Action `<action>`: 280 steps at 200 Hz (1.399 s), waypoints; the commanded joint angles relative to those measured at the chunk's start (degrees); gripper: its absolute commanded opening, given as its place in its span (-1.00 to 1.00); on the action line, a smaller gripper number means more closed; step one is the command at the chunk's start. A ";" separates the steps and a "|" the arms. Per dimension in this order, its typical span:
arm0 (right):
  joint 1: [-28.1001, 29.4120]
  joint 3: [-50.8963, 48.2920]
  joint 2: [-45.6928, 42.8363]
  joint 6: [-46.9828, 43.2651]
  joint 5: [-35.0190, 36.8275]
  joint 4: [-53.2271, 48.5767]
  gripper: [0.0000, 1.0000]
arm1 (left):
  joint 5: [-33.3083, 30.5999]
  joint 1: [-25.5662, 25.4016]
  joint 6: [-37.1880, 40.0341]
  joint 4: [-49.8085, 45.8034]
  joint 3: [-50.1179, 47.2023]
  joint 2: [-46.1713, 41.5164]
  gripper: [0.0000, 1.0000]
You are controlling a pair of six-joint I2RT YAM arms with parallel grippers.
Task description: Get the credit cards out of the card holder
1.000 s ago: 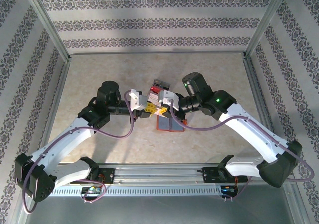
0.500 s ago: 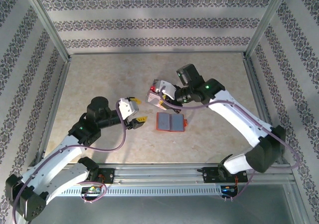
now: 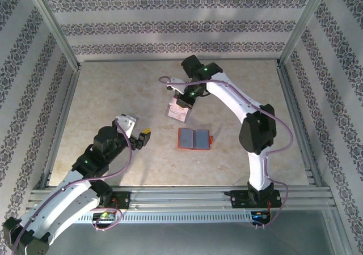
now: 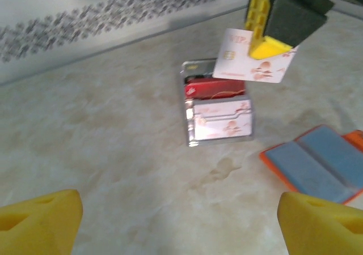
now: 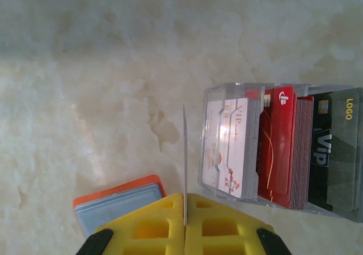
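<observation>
Right gripper (image 5: 185, 209) pinches a white card (image 5: 184, 153). The card holder (image 5: 116, 201) lies open on one side of its fingertips and the clear box (image 5: 227, 147) on the other. Left gripper (image 4: 180, 220) is spread wide and empty.

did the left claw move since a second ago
Yes. In the top view the left claw has pulled back left toward its base, away from the open card holder, which stayed put.

card holder (image 3: 194, 139) orange-red outside, grey-blue inside; card (image 4: 235, 56) white, pink floral print; table (image 3: 113, 96) beige marble; walls (image 3: 170, 28) grey patterned stripes.
</observation>
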 commanded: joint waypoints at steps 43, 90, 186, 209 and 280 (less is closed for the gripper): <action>-0.63 10.63 9.81 -0.76 2.92 -7.45 -1.00 | -7.82 -0.20 -8.80 -2.57 -2.53 -0.82 0.81; -0.64 14.60 14.01 -2.61 3.78 -7.92 -1.00 | -7.91 -0.19 -8.69 -2.67 -2.35 -0.64 0.83; -0.55 15.87 17.37 -5.06 4.53 -7.42 -1.00 | -7.85 -0.20 -8.16 -3.98 -1.56 -0.55 0.84; -0.47 16.36 18.25 -5.36 5.14 -7.40 -1.00 | -7.69 -0.20 -8.25 -4.08 -1.39 -0.38 0.84; -0.60 18.09 20.43 -5.03 6.55 -7.18 -1.00 | -7.38 -0.18 -8.60 -4.42 -1.23 -0.29 0.85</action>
